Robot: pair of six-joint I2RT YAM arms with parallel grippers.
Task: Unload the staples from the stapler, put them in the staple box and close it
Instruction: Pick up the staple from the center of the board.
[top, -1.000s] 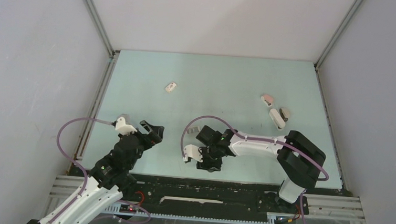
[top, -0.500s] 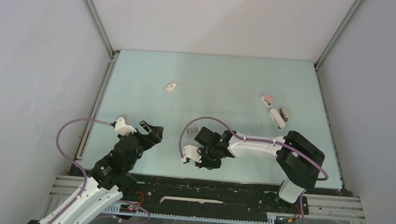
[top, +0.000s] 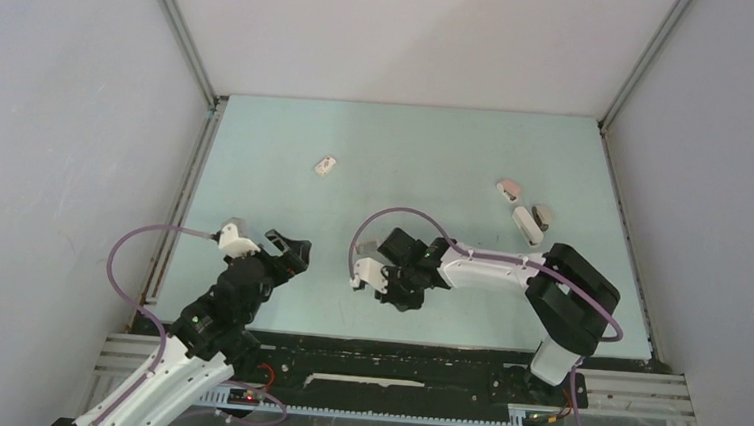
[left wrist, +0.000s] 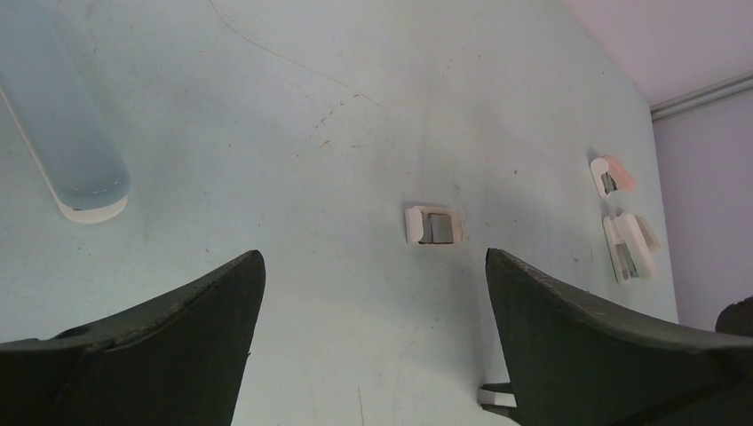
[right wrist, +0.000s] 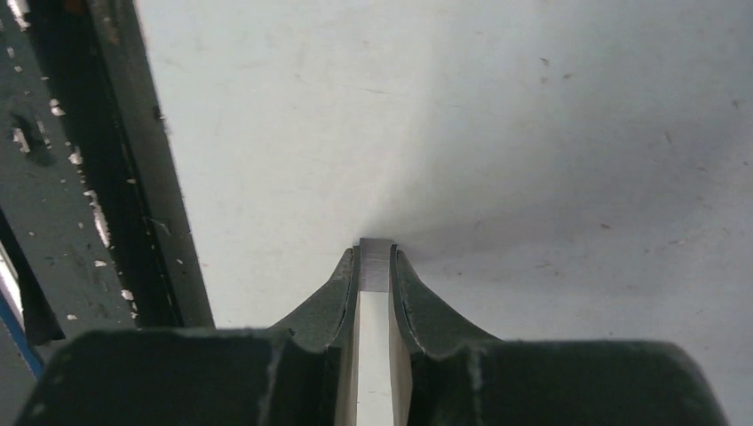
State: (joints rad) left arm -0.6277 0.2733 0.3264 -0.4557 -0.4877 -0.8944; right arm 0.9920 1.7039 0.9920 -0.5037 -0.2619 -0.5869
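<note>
R gripper [right wrist: 376, 273] is clamped on a grey strip of staples [right wrist: 376, 252], which pokes out just past its fingertips over the table [right wrist: 533, 133]; the dark front rail [right wrist: 133, 177] runs to the fingers' left. L gripper [left wrist: 373, 256] hangs w/ fingers [left wrist: 178, 328] wide apart, holding nothing. A small white box [left wrist: 433, 225] lies beyond the gap, w/ a white stapler [left wrist: 627, 247] farther off to their right.

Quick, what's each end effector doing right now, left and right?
Left end effector: open, holding nothing.
Right end effector: closed on a small grey strip of staples.
</note>
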